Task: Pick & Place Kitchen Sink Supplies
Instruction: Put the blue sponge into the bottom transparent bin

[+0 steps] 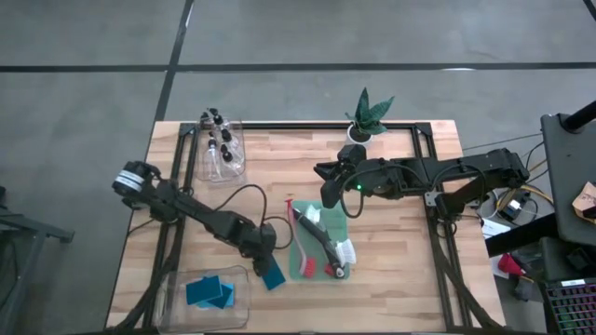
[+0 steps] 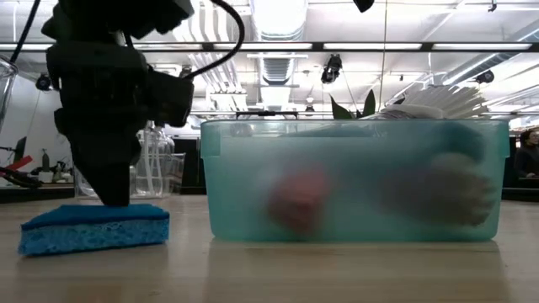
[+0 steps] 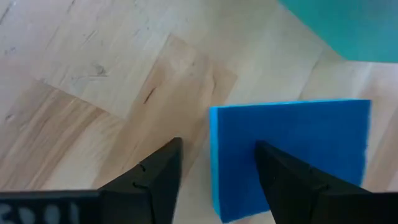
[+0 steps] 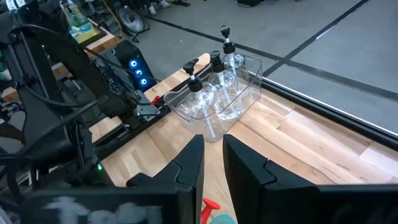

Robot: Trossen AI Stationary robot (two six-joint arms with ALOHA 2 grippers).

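Observation:
A flat blue sponge lies on the wood, just left of the green bin. My left gripper is open above the sponge, pointing down. One finger is over bare wood and the other over the sponge's top. More blue sponges lie in a clear bin. Red, black and white brushes lie in the green bin. Bottles with black tops stand in a clear bin. My right gripper hovers mid-table with only a narrow gap between its fingers, holding nothing. My left gripper comes from above, its fingers straddling one short edge of the sponge, which lies flat on the table. In the low view its dark finger reaches down to the sponge's top. I cannot tell whether it touches.
A potted plant stands at the table's far edge, near the right arm. The clear bin for sponges sits at the near left corner. In the low view the green bin fills the middle. Bare wood lies to the right of the green bin.

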